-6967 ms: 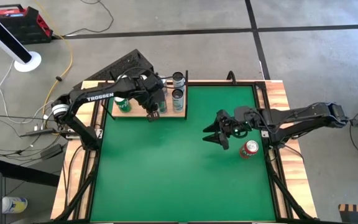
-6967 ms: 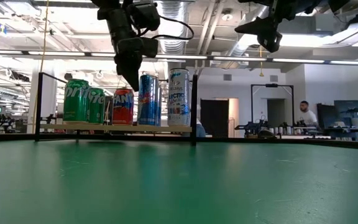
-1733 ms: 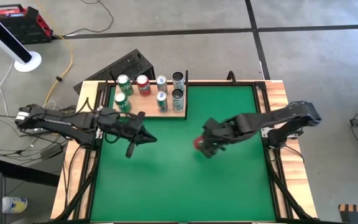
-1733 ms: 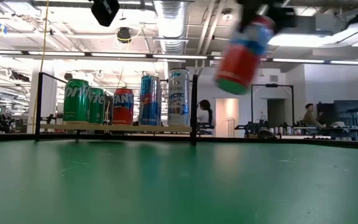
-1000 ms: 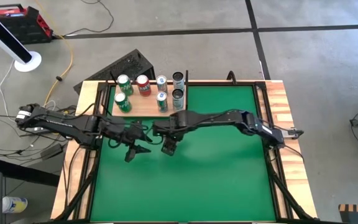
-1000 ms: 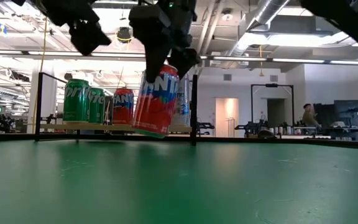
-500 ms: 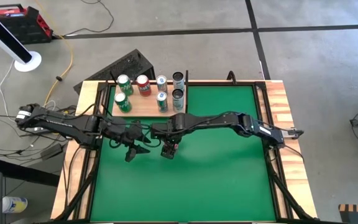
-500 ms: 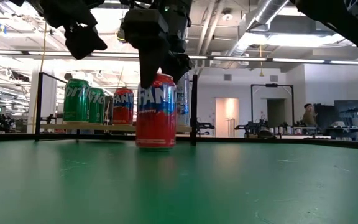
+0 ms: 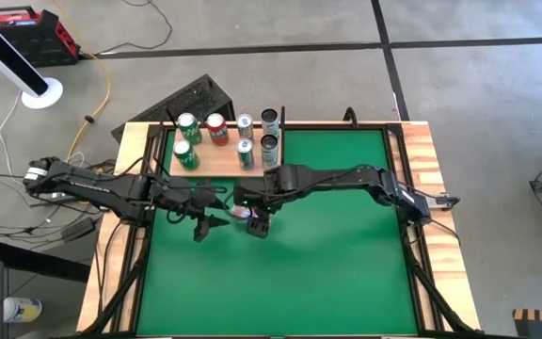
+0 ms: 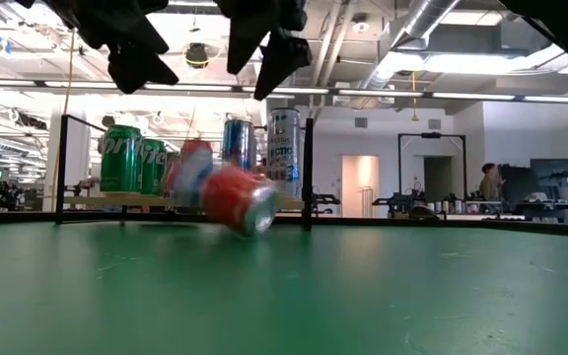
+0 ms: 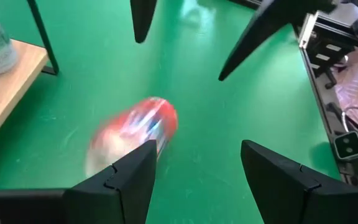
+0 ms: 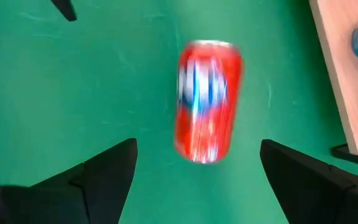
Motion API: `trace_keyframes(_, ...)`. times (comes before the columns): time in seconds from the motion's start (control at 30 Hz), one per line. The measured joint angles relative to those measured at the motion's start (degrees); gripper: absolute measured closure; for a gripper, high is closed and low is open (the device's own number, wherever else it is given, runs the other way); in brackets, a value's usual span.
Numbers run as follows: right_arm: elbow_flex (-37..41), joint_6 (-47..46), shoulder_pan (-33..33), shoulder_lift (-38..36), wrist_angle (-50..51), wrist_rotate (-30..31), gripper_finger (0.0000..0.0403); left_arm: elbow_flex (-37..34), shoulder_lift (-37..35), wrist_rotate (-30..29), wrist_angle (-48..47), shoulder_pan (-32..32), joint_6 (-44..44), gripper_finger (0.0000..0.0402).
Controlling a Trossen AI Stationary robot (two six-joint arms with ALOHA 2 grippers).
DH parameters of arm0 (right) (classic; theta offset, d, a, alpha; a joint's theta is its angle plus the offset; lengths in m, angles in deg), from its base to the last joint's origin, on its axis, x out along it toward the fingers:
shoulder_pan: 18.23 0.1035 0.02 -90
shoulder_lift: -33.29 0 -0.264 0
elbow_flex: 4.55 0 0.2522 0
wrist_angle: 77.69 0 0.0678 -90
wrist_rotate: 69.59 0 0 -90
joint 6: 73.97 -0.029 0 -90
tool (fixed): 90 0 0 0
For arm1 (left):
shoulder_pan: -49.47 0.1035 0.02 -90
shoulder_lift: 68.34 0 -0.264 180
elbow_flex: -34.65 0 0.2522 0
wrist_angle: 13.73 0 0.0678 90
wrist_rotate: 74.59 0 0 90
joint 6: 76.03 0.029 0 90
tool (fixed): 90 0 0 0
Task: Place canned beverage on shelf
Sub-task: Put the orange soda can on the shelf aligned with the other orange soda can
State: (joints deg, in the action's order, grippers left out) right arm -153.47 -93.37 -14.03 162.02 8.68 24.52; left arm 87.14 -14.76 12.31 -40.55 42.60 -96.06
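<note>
A red canned beverage [image 12: 207, 99] is tipping onto its side on the green mat [image 9: 327, 273], just in front of the shelf [image 9: 217, 159], and it shows blurred [image 10: 230, 197]. My right gripper [image 12: 197, 180] hangs open above it, touching nothing. My left gripper [image 11: 197, 180] is open too, over the mat on the can's left side [image 9: 205, 224], with the can [image 11: 135, 130] just beyond one fingertip. The shelf, a pale wood panel at the mat's far left, carries several upright cans.
Thin dark posts [image 10: 307, 173] frame the shelf's corners close to the tipping can. The mat to the right and toward the near edge lies bare. Wooden border strips [image 9: 426, 151] run along the table's sides. People stand far off in the room behind [image 10: 488, 182].
My right gripper brought the red can down tilted, stood it upright on the mat in front of the shelf, then opened and rose. The can is tipping over onto its side toward my left gripper, which has come away from the shelf and opened.
</note>
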Motion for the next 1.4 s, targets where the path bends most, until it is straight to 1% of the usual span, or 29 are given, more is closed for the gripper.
trace_keyframes(0.07, 0.32, 0.11, 0.22, 0.56, -0.77, 0.60, 0.0044, 0.00, 0.00, -0.31, 0.00, 0.00, -0.03, 0.0182)
trace_keyframes(0.17, 1.66, 0.86, 0.23, 0.98, -1.52, 0.66, 0.0070, 0.00, 0.00, -0.37, -0.06, 0.00, -0.03, 0.0182)
trace_keyframes(0.2, 1.70, 0.86, 0.33, 1.05, -1.97, 1.32, 0.0080, 0.00, 0.00, -0.35, -0.16, 0.00, -0.05, 0.0182)
trace_keyframes(0.27, 1.64, 0.90, 0.73, 0.64, -2.64, 4.56, 0.0099, 0.00, 0.00, -0.33, -1.22, 0.00, -0.05, 0.0182)
trace_keyframes(0.37, 1.68, 0.95, 1.19, -2.53, 0.88, 6.43, 0.0116, 0.00, 0.00, -0.36, -5.12, 0.00, -0.20, 0.0182)
trace_keyframes(0.47, 1.54, 1.06, 2.15, -6.55, 5.63, 7.84, 0.0121, 0.00, 0.02, -0.37, -10.51, 0.00, 0.76, 0.0182)
trace_keyframes(0.53, 1.55, 1.02, 3.27, -8.59, 8.31, 10.01, 0.0121, -0.23, 0.56, -1.23, -11.49, 0.00, 5.57, 0.0182)
trace_keyframes(0.6, 1.60, 0.12, 4.79, -10.24, 10.40, 13.25, 0.0121, -0.39, 1.16, -2.51, -11.38, 0.00, 13.11, 0.0182)
trace_keyframes(0.67, 1.62, -0.85, 6.48, -12.43, 12.90, 16.26, 0.0121, -0.37, 2.31, -3.51, -8.74, 0.00, 18.90, 0.0182)
trace_keyframes(0.73, 1.60, -2.09, 8.01, -14.55, 15.31, 18.23, 0.0121, -0.36, 4.04, -3.16, -6.42, 0.57, 21.66, 0.0182)
trace_keyframes(0.77, 1.57, -2.89, 8.77, -15.57, 16.58, 18.99, 0.0121, -0.10, 5.24, -1.67, -6.24, 1.26, 22.46, 0.0182)
trace_keyframes(0.87, 1.57, -5.32, 10.90, -17.31, 17.33, 21.30, 0.0122, 1.54, 10.76, 5.79, -5.71, 3.54, 26.59, 0.0181)
trace_keyframes(0.9, 1.62, -6.00, 11.50, -17.88, 17.39, 21.74, 0.0122, 2.18, 12.84, 6.75, -6.25, 3.86, 28.13, 0.0181)
trace_keyframes(1.0, 1.64, -7.62, 12.93, -18.65, 17.40, 21.79, 0.0122, 5.75, 18.50, 6.82, -8.27, 4.93, 32.22, 0.0181)
trace_keyframes(1.07, 1.62, -8.48, 13.74, -19.15, 17.40, 21.87, 0.0122, 8.31, 21.69, 6.83, -11.38, 5.87, 32.83, 0.0181)
trace_keyframes(1.17, 1.61, -8.85, 14.92, -19.12, 17.39, 21.89, 0.0122, 11.00, 25.88, 6.83, -13.20, 6.58, 33.70, 0.0181)
trace_keyframes(1.3, 1.70, -9.32, 15.05, -18.67, 17.38, 21.47, 0.0122, 13.60, 29.17, 6.90, -13.91, 6.58, 38.60, 0.0177)
trace_keyframes(1.4, 1.68, -9.44, 15.26, -18.77, 17.49, 21.55, 0.0122, 14.86, 30.05, 5.10, -14.01, 6.60, 39.31, 0.0160)
